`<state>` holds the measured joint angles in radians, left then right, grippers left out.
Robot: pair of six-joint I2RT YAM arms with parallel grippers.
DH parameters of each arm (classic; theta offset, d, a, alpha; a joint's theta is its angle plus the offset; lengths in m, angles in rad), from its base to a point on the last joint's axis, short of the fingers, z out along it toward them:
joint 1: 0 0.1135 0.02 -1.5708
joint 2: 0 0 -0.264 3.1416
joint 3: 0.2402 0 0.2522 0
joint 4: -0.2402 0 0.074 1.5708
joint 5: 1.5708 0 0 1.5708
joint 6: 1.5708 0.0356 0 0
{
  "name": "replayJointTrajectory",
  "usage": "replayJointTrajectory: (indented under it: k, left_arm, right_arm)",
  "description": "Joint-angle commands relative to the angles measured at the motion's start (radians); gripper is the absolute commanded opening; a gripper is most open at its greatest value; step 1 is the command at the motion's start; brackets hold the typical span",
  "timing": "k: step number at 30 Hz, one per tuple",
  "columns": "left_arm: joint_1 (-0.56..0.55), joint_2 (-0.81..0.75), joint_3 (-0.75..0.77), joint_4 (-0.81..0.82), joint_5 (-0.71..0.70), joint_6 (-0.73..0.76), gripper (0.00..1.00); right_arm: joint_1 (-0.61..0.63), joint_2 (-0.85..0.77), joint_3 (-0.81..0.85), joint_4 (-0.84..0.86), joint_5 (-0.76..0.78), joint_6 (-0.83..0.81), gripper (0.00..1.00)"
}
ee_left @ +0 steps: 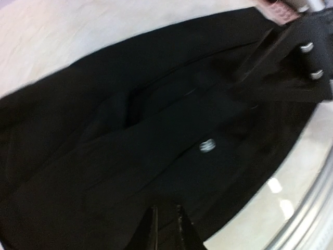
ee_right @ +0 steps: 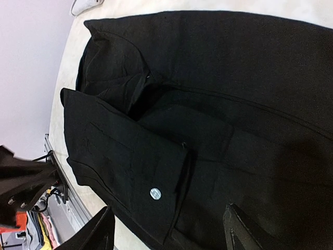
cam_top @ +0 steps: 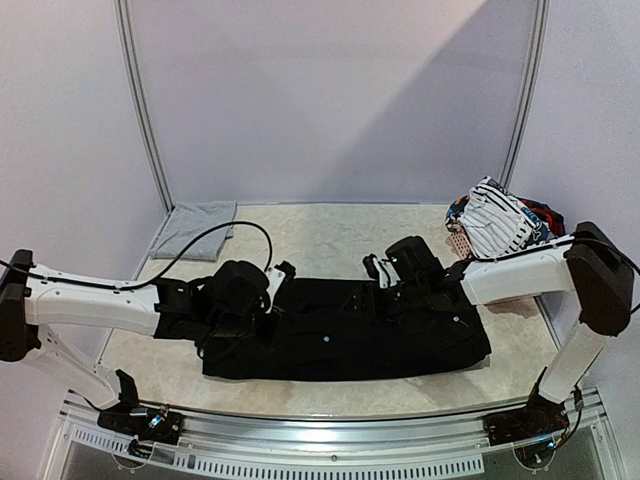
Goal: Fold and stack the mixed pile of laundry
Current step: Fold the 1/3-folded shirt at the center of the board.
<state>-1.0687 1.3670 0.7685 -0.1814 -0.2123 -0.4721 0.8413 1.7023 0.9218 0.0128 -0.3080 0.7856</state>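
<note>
Large black trousers (cam_top: 340,335) lie spread across the middle of the table, a pocket flap with a silver button (ee_right: 155,193) facing up. My left gripper (cam_top: 283,272) hovers over their left part. In the left wrist view its fingers (ee_left: 165,208) stand close together above the black cloth (ee_left: 156,120), with nothing distinct between them. My right gripper (cam_top: 372,268) is over the trousers' upper middle. It is open (ee_right: 166,234), its fingers wide apart above the pocket flap. The rest of the laundry pile (cam_top: 500,222), a white black-striped piece with red and blue bits, sits at the right.
A pink perforated basket (cam_top: 458,243) holds the pile at the right edge. A folded light grey garment (cam_top: 195,228) lies at the back left. A cable (cam_top: 235,232) loops over the table behind my left arm. A metal rail (cam_top: 330,455) runs along the near edge.
</note>
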Motion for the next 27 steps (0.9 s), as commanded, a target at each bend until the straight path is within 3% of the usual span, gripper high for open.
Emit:
replayJointTrajectory:
  k: [1,11,27]
  left_arm:
    - [0.053,0.007,-0.081,-0.055,-0.073,-0.068,0.11]
    - [0.131,0.047,-0.154,-0.053,-0.099,-0.114,0.03]
    - [0.144,0.171,-0.201,0.013,-0.078,-0.139,0.0]
  right_arm:
    - [0.013,0.088,0.059,0.028,-0.059,-0.021,0.71]
    - [0.026,0.226,0.124,0.074,-0.136,-0.022,0.68]
    - [0.04,0.301,0.136,0.186,-0.225,0.03,0.66]
